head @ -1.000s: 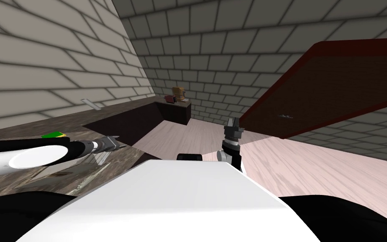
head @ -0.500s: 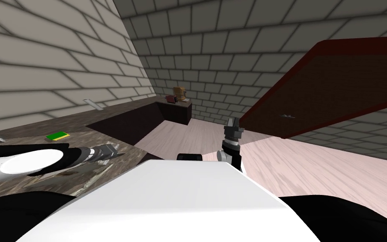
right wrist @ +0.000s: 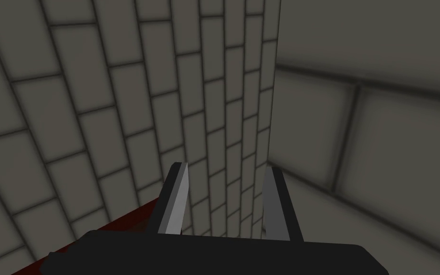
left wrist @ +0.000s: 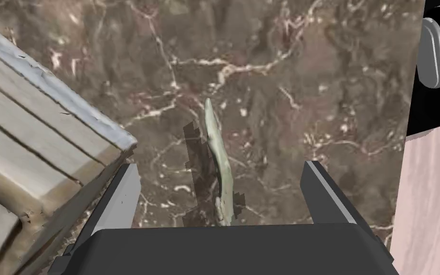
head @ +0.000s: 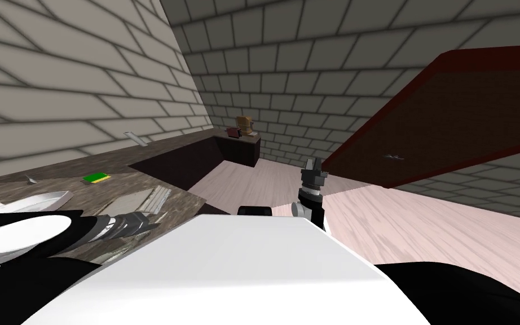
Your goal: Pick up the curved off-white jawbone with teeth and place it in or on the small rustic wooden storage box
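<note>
A slim, curved, pale piece, which I take for the jawbone [left wrist: 216, 153] seen edge-on, lies on the brown marbled countertop [left wrist: 262, 71]. My left gripper [left wrist: 220, 166] hangs over it, open, one finger on each side, neither touching it. The weathered plank box [left wrist: 23, 143] stands close beside one finger. In the head view the left gripper [head: 151, 224] is low over the countertop [head: 112, 169], just short of the plank box [head: 140, 198]. My right gripper [head: 311, 166] points up in front of my chest, open, nothing between its fingers [right wrist: 178, 191].
A white curved object [head: 39, 200], a green flat thing [head: 95, 178] and a grey strip [head: 136, 139] lie farther along the counter. The counter's edge drops to pale wood floor [left wrist: 429, 200]. A low dark cabinet [head: 239, 149] stands in the corner, a big red-framed brown panel [head: 450, 113] at the right.
My view has swung, so the counter's things sit farther right. My left arm has dropped lower and drawn back toward my chest. The right arm has stayed put.
</note>
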